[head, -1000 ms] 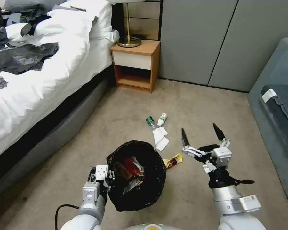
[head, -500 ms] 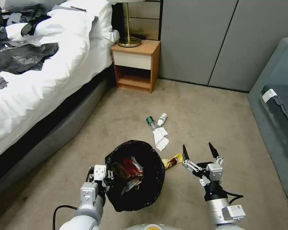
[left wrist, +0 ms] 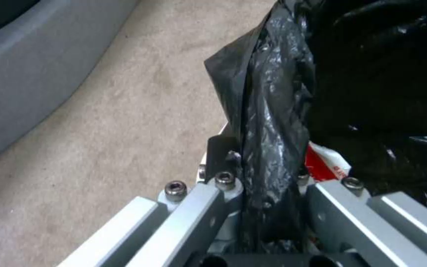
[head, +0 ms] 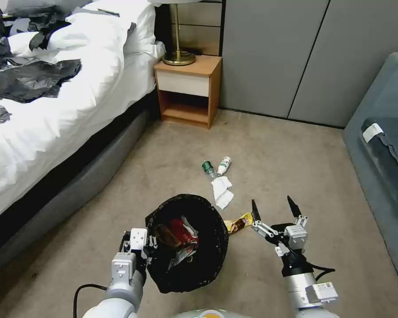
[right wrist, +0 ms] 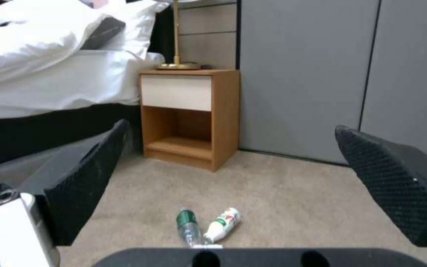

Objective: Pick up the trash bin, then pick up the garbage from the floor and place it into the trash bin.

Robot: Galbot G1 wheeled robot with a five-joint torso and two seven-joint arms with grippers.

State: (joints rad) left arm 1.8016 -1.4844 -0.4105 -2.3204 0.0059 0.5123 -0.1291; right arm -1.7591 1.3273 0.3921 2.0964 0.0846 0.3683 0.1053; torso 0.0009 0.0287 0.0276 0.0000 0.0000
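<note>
Left tool clamped on the trash bin rim — held up, mouth open to receive litter. Right tool spread apart, well above the floor, on the yellow wrapper's side — not yet positioned for pickup.

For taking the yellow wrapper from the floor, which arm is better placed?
The right. The right gripper is open and free, on the wrapper's side, though still well above it. The left gripper is shut on the bin, so it is busy.
</note>
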